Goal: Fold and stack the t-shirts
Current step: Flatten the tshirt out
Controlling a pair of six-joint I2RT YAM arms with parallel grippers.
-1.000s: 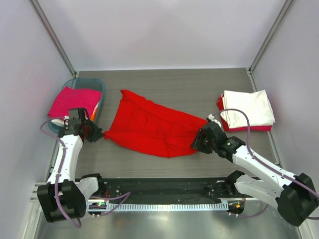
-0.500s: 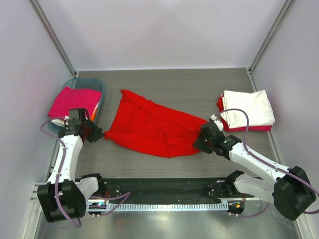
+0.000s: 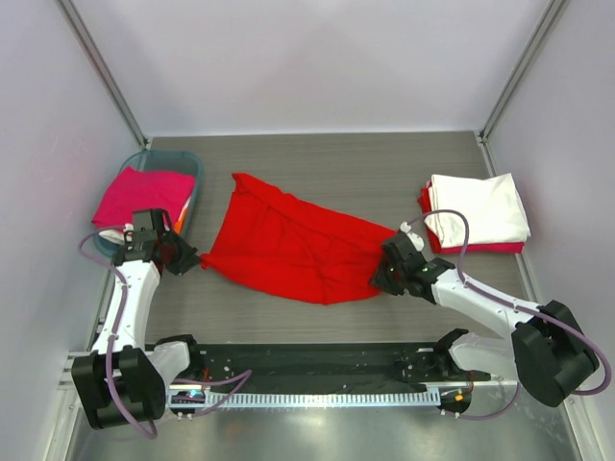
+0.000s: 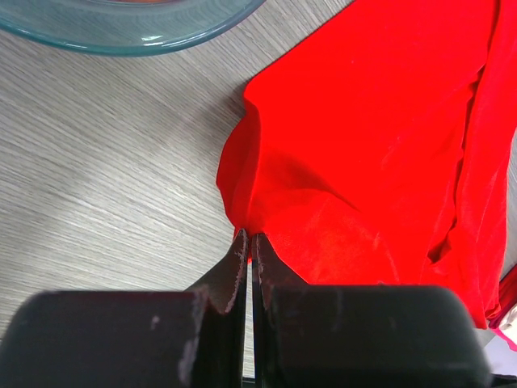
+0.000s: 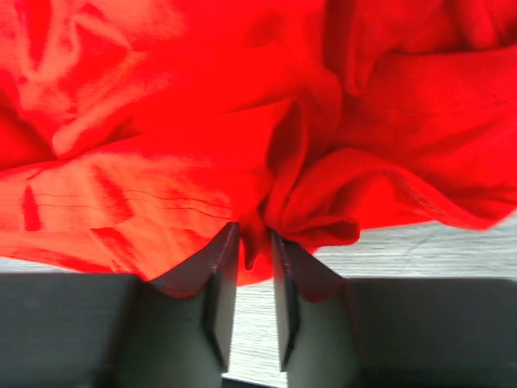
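A grey wood-grain table point(image 3: 365, 173) sits inside pale walls, with two robot arms at its near edge. The back of the table is bare up to the wall, and a narrower bare strip runs between the cloth and the near rail.

A crumpled red t-shirt point(image 3: 288, 245) lies across the middle, slanting from back-left to near-right. A teal basket point(image 3: 163, 154) holding a magenta t-shirt point(image 3: 142, 192) is against the left wall. A folded white t-shirt point(image 3: 478, 209) tops a stack at the right edge, apart from the red cloth.

The left gripper point(image 3: 194, 262) is at the shirt's near-left corner, just beside the basket. The right gripper point(image 3: 378, 275) is at the shirt's right end, between the shirt and the stack.

Only the overhead view shows the whole stack. The left wrist view shows the left gripper's fingers point(image 4: 241, 259) pressed together on the very corner of the red cloth, with the basket rim point(image 4: 121, 32) beyond. The right wrist view shows the right gripper point(image 5: 252, 238) drawn in on a bunched fold of red cloth, with wood grain beneath.

Since a second ago, the right forearm has swung inward and the right gripper has edged left. The shirt and the left arm have not moved.
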